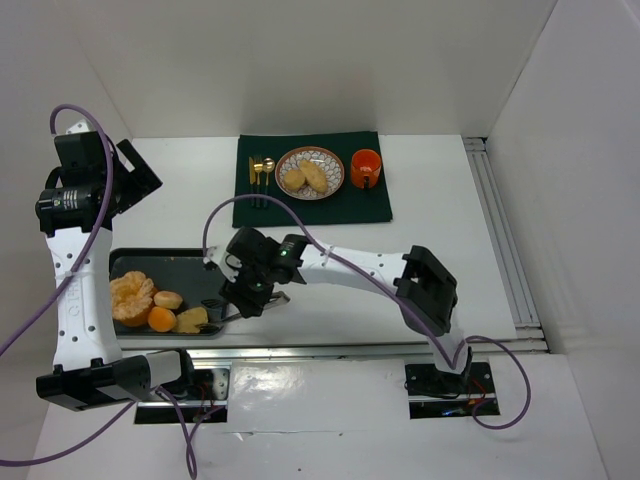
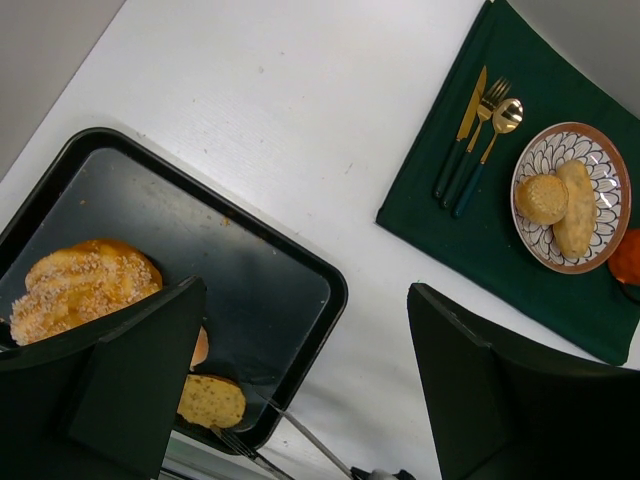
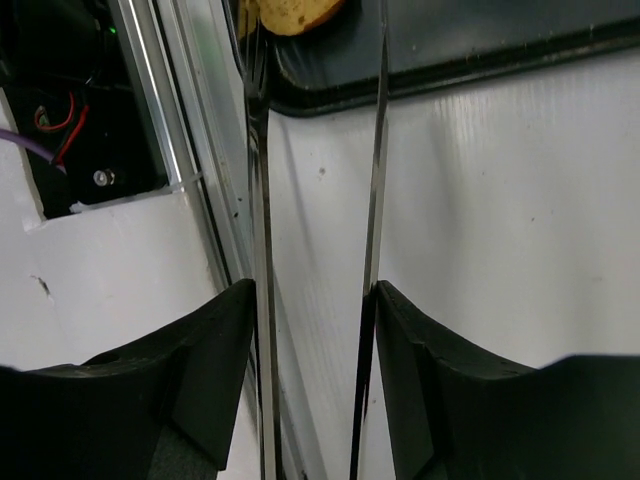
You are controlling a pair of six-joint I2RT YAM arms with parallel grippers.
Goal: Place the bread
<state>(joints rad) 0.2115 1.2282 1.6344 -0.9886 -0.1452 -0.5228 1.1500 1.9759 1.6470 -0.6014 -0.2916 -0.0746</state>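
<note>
- Top view: the right pincer [image 1: 240, 295] is closed around a pair of metal tongs [image 1: 222, 312]. It reaches over the near corner of the black tray [image 1: 170, 253].
- At the tong tips lies a bread roll [image 1: 192, 319], inside the tray's near rim. A second roll [image 1: 168, 299] sits a little past it.
- Well away on the pincer's far side, two more rolls [image 1: 305, 177] lie on the patterned plate [image 1: 338, 172].
- The left pincer [image 1: 135, 178] hangs high above the table, away from the work.
- Left wrist view: the left pincer [image 2: 305, 330] gapes wide and holds nothing. The bread roll [image 2: 210, 400] shows below it near its left finger, and the plate [image 2: 615, 170] is far off to its right.
- Right wrist view: the right pincer [image 3: 315, 330] presses on the outsides of the two tong [image 3: 375, 180] blades. The blades stand apart, so the tongs are not yet squeezed.
- Straight ahead of the blades, the bread roll [image 3: 290, 12] lies at the tray [image 3: 450, 60] edge, its near end already between them.
- Handling, as a judgement: the roll looks light, with a firm crust over a soft crumb.
- It would likely dent or tear under a hard squeeze and could roll off smooth metal.
- Taking it across the middle of its short width, with gentle pressure, seems best.
</note>
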